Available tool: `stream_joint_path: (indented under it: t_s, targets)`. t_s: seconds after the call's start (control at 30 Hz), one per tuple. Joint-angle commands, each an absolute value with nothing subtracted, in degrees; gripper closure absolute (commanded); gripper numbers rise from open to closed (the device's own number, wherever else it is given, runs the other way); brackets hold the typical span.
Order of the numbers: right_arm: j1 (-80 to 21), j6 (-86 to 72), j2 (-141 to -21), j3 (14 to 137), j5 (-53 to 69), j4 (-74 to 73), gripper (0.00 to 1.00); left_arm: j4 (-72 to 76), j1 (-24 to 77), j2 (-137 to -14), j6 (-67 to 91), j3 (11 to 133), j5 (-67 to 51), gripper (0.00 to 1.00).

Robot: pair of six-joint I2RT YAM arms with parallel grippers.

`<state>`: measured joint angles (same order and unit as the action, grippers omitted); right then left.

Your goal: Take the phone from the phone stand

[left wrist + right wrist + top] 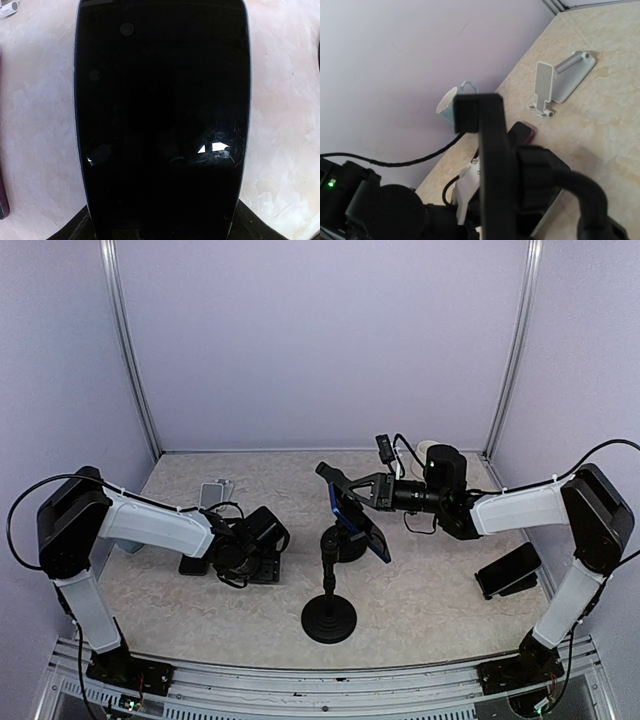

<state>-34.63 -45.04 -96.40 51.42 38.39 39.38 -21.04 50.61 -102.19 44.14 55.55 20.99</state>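
Observation:
The black phone stand (328, 620) stands at the table's front centre, with a round base, a thin pole and a clamp. The clamp holds a blue-edged phone (360, 523) tilted at the top. My right gripper (338, 488) reaches in from the right, its fingers closed on the phone's upper end. In the right wrist view the phone (490, 170) shows edge-on as a dark vertical bar, with the clamp (537, 182) behind it. My left gripper (245, 548) is low over a second black phone (160, 120) lying on the table; its fingers are hidden.
A white folding stand (560, 80) lies at the back left, also in the top view (215, 492). A maroon phone (524, 131) and a teal cup (451, 104) are near the left arm. A black stand (508, 570) sits at the right and a white cup (428, 450) at the back.

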Motion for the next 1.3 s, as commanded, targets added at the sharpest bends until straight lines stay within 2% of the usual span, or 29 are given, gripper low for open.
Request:
stream_joint_path:
  t_s: [0.0,0.3,0.5,0.8,1.07,1.27]
  targets:
    - [-34.0,-44.6,-95.2,51.1,39.3,42.5,1.0,-19.9,51.0,-103.0,44.7,57.2,22.1,0.26]
    - [-33.9,-44.5,-94.9,50.8,39.3,42.4,1.0,-17.9,51.0,-101.6,42.6,57.1,20.5,0.09]
    - [-33.9,-44.5,-94.7,50.8,39.4,42.2,1.0,-17.4,51.0,-99.9,41.3,57.9,20.3,0.02]
    - [-33.8,-44.3,-94.4,50.5,39.2,41.9,1.0,-15.5,49.6,-93.7,33.1,59.8,20.3,0.01]
    - [-33.8,-44.5,-94.4,50.4,39.5,42.0,1.0,-7.5,46.8,-86.8,23.4,60.7,9.6,0.02]
    - [-33.8,-44.8,-94.6,50.4,39.8,42.5,1.0,-3.0,45.0,-86.3,19.4,63.9,2.0,0.06]
